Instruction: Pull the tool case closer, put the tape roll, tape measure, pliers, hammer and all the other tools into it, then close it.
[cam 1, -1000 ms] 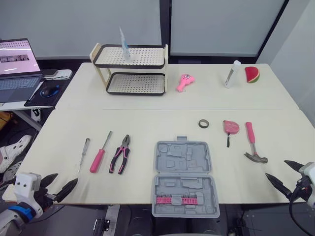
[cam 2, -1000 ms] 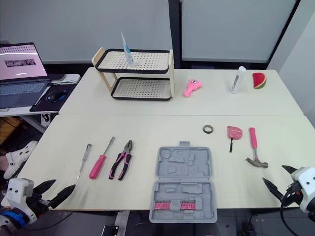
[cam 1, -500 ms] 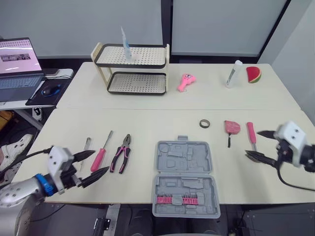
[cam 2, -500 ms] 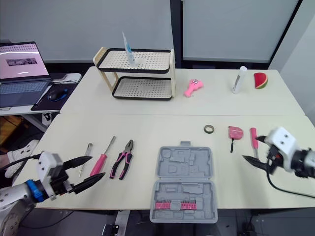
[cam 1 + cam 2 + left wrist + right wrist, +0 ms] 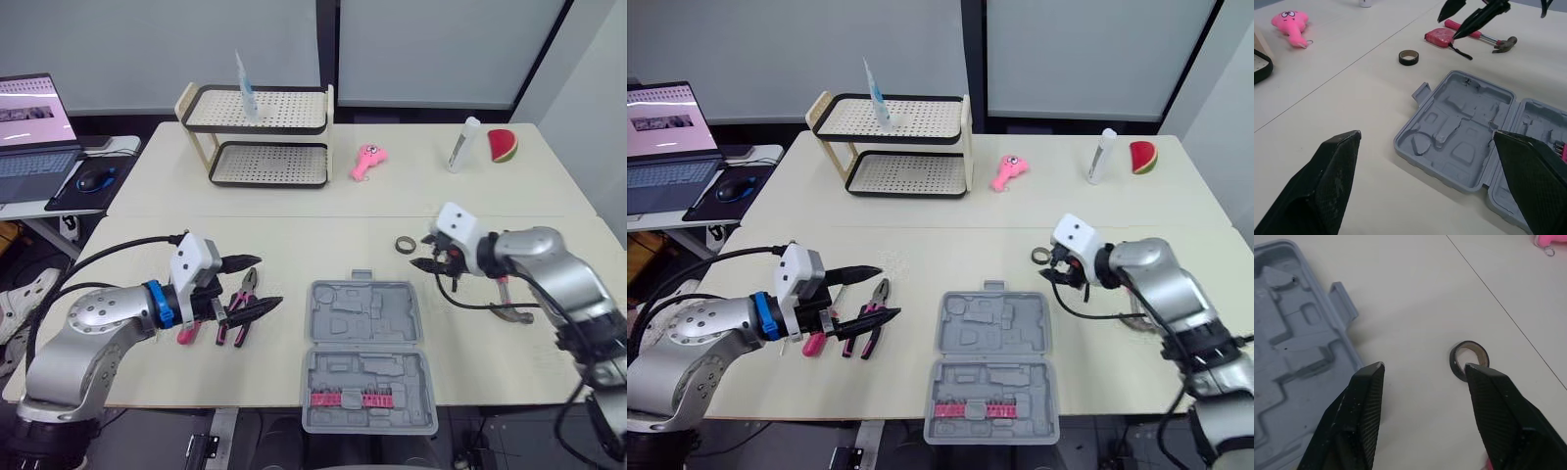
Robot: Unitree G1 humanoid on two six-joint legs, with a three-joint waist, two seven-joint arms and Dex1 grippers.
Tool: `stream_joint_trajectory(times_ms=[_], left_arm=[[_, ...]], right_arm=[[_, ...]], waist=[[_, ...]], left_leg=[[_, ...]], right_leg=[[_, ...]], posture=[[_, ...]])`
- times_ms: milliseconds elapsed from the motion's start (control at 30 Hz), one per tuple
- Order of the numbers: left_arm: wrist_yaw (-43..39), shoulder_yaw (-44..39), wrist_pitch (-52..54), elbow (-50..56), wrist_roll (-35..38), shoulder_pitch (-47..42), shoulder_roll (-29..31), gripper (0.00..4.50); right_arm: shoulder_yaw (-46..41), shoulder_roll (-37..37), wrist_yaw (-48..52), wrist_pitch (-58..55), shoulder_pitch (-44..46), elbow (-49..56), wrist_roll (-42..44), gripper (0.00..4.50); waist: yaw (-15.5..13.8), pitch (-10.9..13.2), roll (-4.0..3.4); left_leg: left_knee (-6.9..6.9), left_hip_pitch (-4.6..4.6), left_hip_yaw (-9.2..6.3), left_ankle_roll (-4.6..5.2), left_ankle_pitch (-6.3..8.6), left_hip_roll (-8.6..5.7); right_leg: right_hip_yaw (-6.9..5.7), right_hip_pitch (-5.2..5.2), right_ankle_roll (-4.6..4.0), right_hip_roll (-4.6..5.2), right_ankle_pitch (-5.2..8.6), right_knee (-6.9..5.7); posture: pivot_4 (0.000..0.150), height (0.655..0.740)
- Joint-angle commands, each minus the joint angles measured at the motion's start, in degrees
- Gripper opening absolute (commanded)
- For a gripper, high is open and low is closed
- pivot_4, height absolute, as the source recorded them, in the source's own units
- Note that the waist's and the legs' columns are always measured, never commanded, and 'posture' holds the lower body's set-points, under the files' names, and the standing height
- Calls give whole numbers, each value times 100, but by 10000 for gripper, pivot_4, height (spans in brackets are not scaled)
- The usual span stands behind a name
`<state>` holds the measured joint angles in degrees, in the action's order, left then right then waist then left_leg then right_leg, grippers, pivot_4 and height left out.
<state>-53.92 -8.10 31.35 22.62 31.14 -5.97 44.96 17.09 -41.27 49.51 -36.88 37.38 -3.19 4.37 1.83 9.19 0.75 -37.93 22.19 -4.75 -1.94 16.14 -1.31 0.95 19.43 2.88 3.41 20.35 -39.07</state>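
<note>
Tool case [image 5: 364, 333] of moulded grey plastic, left tool [image 5: 269, 281] and right tool [image 5: 419, 252] both spread apart

Grey tool case [image 5: 367, 352] lies open (flat); tape roll [image 5: 406, 245] beyond it, pliers [image 5: 250, 282] at its left.
</note>
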Motion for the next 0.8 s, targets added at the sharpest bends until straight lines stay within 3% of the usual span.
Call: stream_joint_trajectory(times_ms=[33,300,600,800], left_arm=[[83,112,76,254,-7,-174,39,45000],[152,401,175,359,-40,-414,23,45000],[213,532,198,415,-35,-522,-35,45000],[213,611,178,397,-64,-568,-68,45000]], right_arm=[[246,300,-157,417,465,-754,-465,23739],[538,1202,-381,1279,1347,-3020,-1097,23739],[361,1696,-614,1861,1870,-4733,-1312,23739],[214,1886,-682,2149,2093,-5454,-1345,15778]], waist=[[2,0,0],[23,0,-1],[71,0,-1],[127,0,-1]], left_leg=[[0,1,0,-1,0,0],[-2,31,6,-26,-15,1],[-9,57,11,-32,-18,1],[-11,56,11,-36,-21,2]], right_leg=[[0,3,0,-1,0,-1],[1,39,-1,-4,0,-7],[4,72,0,-3,-1,-27],[4,78,-1,-4,0,-46]], posture=[[1500,7290],[1500,7290],[1500,7290],[1500,7290]])
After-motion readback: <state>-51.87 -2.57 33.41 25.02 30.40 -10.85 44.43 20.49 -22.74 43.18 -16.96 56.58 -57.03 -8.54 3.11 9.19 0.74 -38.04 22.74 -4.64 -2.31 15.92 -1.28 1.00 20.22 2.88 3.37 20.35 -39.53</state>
